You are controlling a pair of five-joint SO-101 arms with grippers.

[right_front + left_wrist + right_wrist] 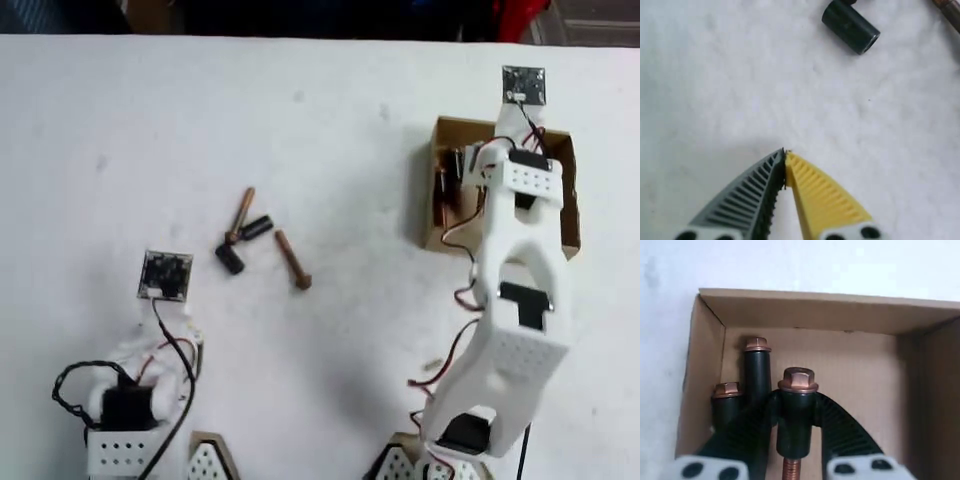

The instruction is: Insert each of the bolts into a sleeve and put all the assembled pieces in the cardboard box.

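Two assembled pieces [757, 375] lie in the cardboard box [805, 305]; right gripper [797, 402] clamps a third piece [798, 382] above it for release; left gripper [785, 154] closed, empty.

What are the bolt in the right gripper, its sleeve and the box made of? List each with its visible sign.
Bolt: probably metal with a copper-coloured finish; the hex head glints and thread shows below.
Sleeve: smooth matte black, plastic or rubber; the look leaves it open.
Cardboard box: plain brown card, matte, with raw cut edges.
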